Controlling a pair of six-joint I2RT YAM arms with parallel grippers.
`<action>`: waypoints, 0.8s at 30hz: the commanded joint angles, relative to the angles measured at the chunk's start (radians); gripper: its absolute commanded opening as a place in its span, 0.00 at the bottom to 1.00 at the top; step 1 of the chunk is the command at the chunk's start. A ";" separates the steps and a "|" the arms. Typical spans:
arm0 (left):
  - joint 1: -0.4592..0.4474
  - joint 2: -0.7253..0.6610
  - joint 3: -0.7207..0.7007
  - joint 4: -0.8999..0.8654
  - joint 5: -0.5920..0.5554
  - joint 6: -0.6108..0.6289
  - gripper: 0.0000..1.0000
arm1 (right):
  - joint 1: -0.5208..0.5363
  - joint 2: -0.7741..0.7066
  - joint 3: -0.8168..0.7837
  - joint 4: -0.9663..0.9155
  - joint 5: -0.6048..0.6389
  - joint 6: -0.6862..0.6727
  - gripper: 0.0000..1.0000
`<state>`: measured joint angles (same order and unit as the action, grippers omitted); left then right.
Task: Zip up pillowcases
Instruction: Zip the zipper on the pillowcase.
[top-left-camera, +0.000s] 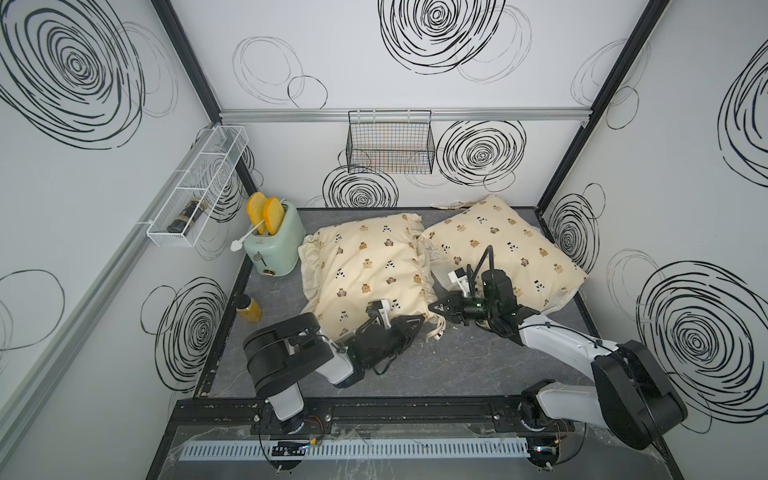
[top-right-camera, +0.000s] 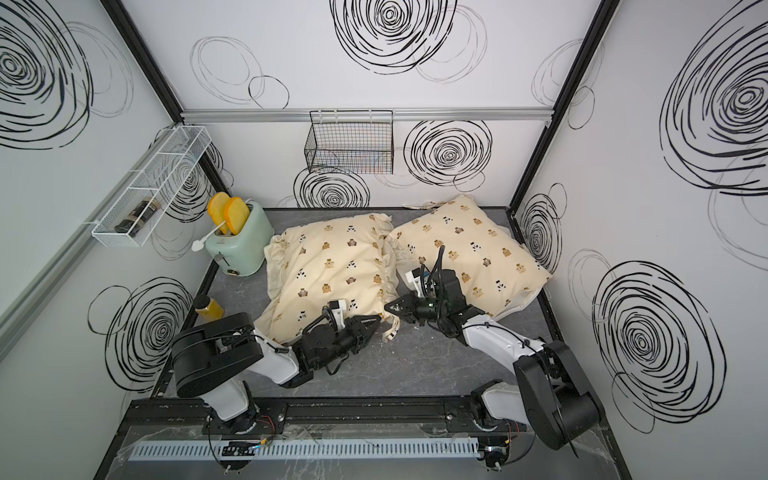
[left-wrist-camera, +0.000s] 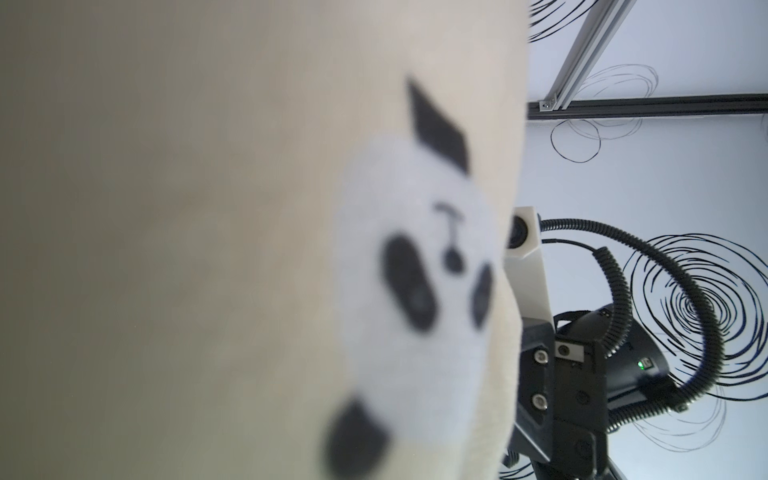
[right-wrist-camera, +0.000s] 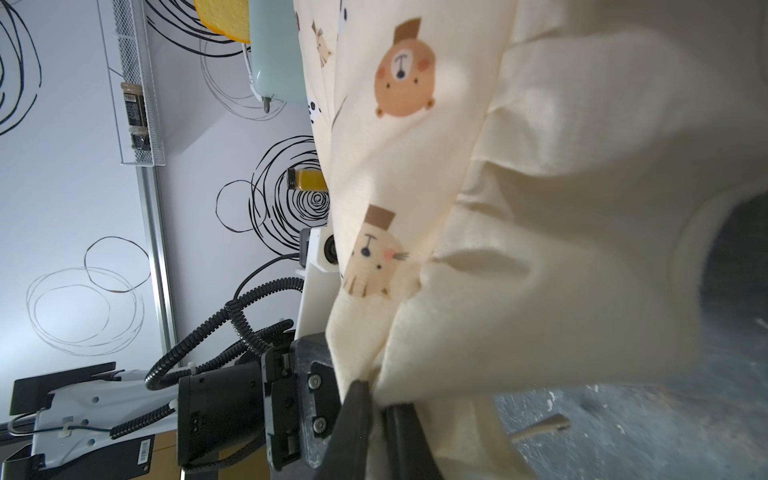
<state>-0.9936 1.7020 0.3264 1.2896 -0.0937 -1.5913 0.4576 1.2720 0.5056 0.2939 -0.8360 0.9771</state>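
Pillowcases, two cream-yellow ruffled fabric covers printed with brown bears and black-white pandas, both plump, lie on the dark grey marbled table (top-left-camera: 457, 365) in both top views. I see the near pillowcase (top-left-camera: 365, 266) (top-right-camera: 332, 266) mid-table and the far pillowcase (top-left-camera: 498, 237) (top-right-camera: 469, 237) toward the back right corner, their ruffles touching. A mint-green toaster (top-left-camera: 274, 241) with two orange toast slices stands just beside the near pillowcase at back left. A small juice bottle (top-left-camera: 249, 309) sits by the left edge. Left claw (top-left-camera: 417, 322) (top-right-camera: 374, 322) is at the near pillowcase's front edge; I cannot tell whether it is parted or closed. Right claw (top-left-camera: 435, 309) (top-right-camera: 392, 308) points at that cover's front right corner, tips near the left claw's. A loose end of the cloth hangs just beside them.

Left wrist view: the blurred near pillowcase (left-wrist-camera: 208, 249) fills most of the frame, with one big out-of-focus panda. The claw itself is hidden.

Right wrist view: right claw (right-wrist-camera: 378, 411) is pinched closed on a gathered fold of the near pillowcase (right-wrist-camera: 415, 166), with a black finger (right-wrist-camera: 353, 415) pressed into the cloth. The toaster (right-wrist-camera: 274, 54) and juice bottle (right-wrist-camera: 307, 178) are behind, and the table (right-wrist-camera: 623, 436) shows under the ruffle.
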 joint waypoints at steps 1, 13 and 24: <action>0.009 0.012 -0.008 0.089 -0.011 -0.022 0.28 | 0.010 -0.009 -0.012 0.028 -0.036 0.012 0.00; 0.003 0.018 -0.048 0.137 -0.027 -0.046 0.15 | 0.012 -0.009 -0.009 0.023 -0.031 0.008 0.00; 0.004 0.038 -0.063 0.178 -0.020 -0.051 0.00 | 0.010 -0.006 -0.011 0.022 -0.022 0.006 0.00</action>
<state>-0.9939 1.7271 0.2749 1.3987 -0.0982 -1.6279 0.4614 1.2720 0.5053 0.2943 -0.8360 0.9798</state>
